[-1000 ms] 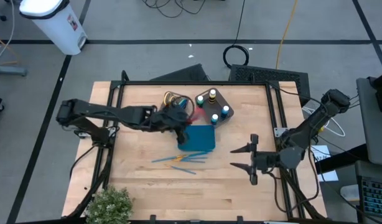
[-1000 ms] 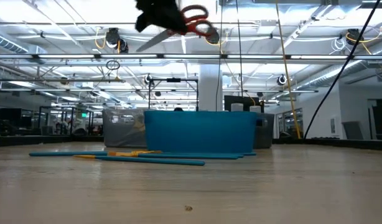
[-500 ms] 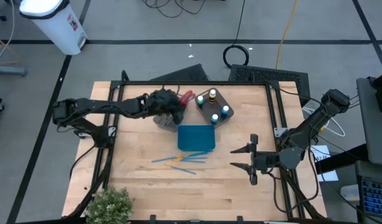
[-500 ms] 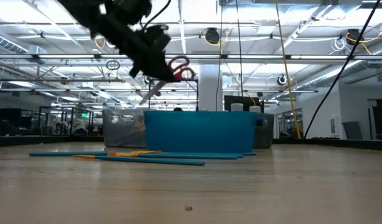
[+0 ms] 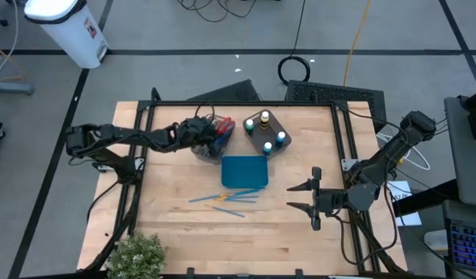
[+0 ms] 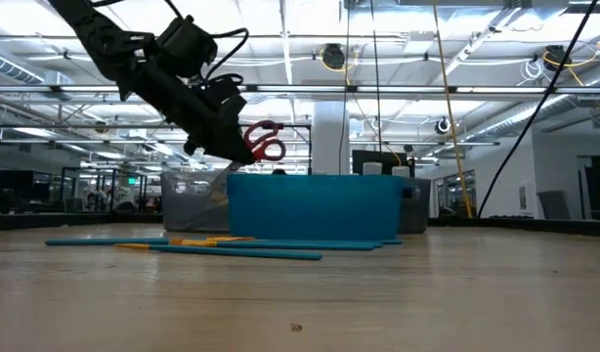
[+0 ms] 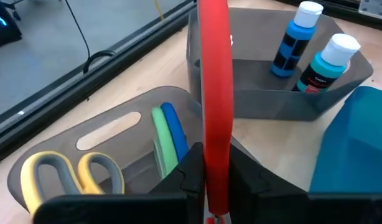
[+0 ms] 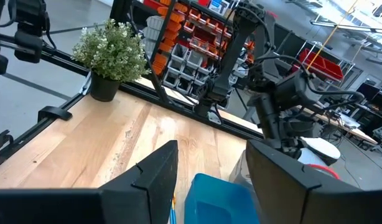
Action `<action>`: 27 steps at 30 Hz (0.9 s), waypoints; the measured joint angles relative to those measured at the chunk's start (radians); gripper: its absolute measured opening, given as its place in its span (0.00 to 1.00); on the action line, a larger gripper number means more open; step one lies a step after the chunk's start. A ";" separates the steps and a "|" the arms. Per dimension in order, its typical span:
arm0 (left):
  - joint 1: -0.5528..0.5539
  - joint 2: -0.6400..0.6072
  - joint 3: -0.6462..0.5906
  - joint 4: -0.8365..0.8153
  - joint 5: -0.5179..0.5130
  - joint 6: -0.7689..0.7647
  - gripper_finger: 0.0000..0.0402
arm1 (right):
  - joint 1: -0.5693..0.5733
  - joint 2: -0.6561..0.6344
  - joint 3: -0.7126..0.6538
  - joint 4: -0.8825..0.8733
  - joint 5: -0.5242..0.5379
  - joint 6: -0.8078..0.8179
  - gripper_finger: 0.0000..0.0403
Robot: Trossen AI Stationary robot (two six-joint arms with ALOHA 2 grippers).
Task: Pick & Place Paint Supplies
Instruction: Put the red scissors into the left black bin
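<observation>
Where the wooden tabletop (image 5: 184, 232) carried the work, the teal tray (image 5: 244, 171) sat near its centre, with the blue and orange brushes (image 5: 222, 198) lying loose on the wood just in front of it, apparently not yet sorted. Behind the tray stood two grey bins: one (image 5: 267, 134) held upright paint bottles (image 5: 263, 120), evidently already placed, and the other (image 7: 110, 134), beside it, held yellow-handled scissors (image 7: 69, 174) and a green and blue pair (image 7: 166, 134) lying flat. The left gripper (image 5: 211, 136) hung directly over this scissor bin, its fingers (image 7: 191, 177) clenched on the red-handled scissors (image 7: 214, 93), which they pinched near the pivot so the blades pointed down toward the bin; the low view showed the pair tilted, its blades already down past the bin's rim. This position suggested the scissors were about to be lowered among the others. The right gripper (image 5: 312, 198) waited well apart near the tabletop's right edge, its fingers (image 8: 150, 174) parted and grasping nothing, kept out of the left arm's way.
</observation>
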 joint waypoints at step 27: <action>0.025 0.000 -0.037 0.019 -0.027 -0.053 0.09 | 0.000 0.000 0.000 -0.007 0.000 0.000 0.43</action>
